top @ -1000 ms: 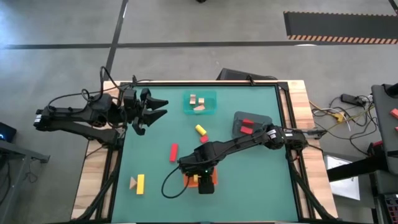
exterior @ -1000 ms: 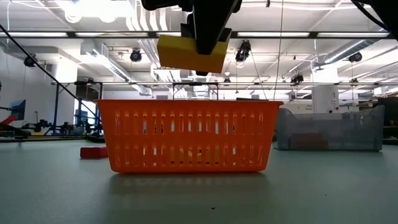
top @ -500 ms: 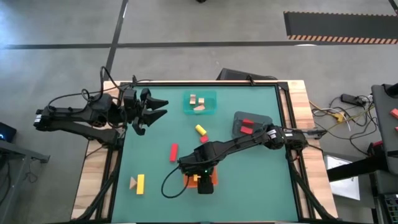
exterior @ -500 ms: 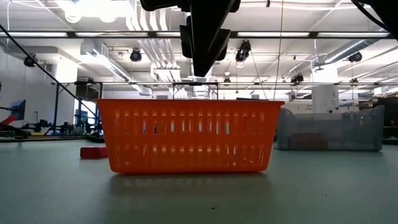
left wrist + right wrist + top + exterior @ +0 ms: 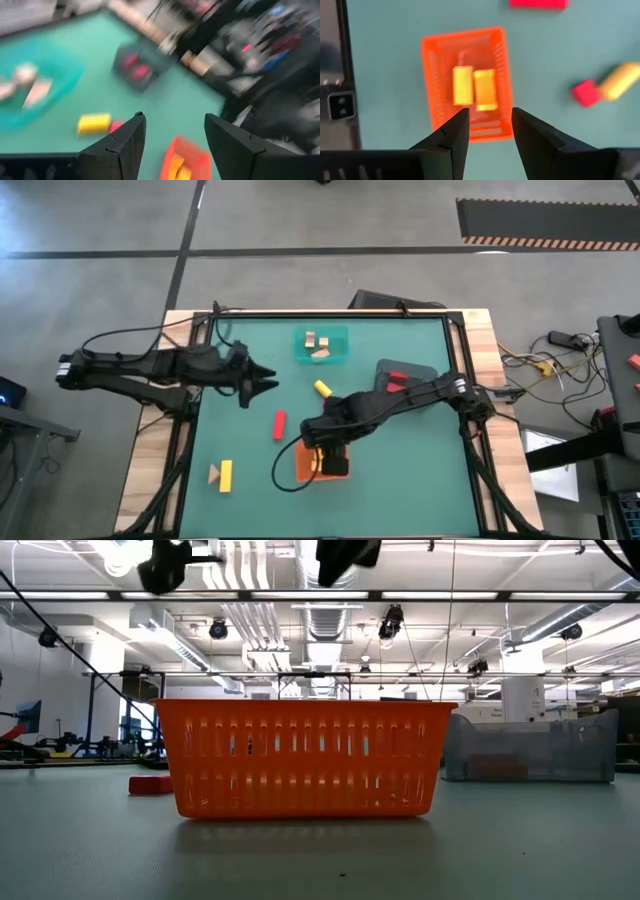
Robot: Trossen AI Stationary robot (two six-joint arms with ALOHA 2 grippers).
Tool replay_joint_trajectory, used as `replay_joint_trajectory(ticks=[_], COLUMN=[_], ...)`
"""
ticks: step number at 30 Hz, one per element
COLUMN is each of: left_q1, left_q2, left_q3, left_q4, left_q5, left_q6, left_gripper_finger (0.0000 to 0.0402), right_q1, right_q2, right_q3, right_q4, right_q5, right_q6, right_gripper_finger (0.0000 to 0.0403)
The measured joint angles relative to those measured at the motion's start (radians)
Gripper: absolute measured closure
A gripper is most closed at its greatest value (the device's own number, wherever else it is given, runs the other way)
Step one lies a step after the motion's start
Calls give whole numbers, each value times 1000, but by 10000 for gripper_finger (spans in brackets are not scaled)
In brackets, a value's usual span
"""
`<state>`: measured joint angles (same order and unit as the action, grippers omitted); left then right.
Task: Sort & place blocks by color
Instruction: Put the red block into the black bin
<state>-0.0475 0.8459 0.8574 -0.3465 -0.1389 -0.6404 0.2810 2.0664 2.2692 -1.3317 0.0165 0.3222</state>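
Note:
The orange tray (image 5: 467,82) holds two yellow blocks (image 5: 474,87) lying side by side on its floor. My right gripper (image 5: 490,117) hangs open above the tray's far edge with nothing between its fingers; in the high view this gripper (image 5: 322,442) is at the tray's (image 5: 308,465) far edge. My left gripper (image 5: 262,383) stands open over the table's left part, clear of everything, tipped a little downward. Loose on the table lie a yellow block (image 5: 322,388), a red bar (image 5: 279,424), a yellow bar (image 5: 226,474) and a tan wedge (image 5: 213,474).
A teal tray (image 5: 321,345) with tan pieces sits at the far middle. A grey tray (image 5: 400,378) with red blocks sits at the right, partly under my right arm. A small red cube (image 5: 585,93) lies beside the loose yellow block (image 5: 620,80).
My right gripper has let go of a yellow block, which has dropped into the orange tray, and has then risen well above the tray. My left gripper has tipped downward and sunk.

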Motion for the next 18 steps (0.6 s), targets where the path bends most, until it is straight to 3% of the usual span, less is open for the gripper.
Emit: replay_joint_trajectory(ticks=[9, 18], left_q1=[-17, -81], left_q2=[176, 395], left_q3=[-1, -1], left_q4=[-228, -260], left_q5=[43, 120], left_q6=[-243, -445], left_gripper_finger=[214, 214], right_q1=[-21, -64], right_q2=[-110, -212], right_q3=[0, -1], right_q4=[13, 37], right_q5=[188, 247], right_q6=[-2, -106], right_gripper_finger=[266, 266])
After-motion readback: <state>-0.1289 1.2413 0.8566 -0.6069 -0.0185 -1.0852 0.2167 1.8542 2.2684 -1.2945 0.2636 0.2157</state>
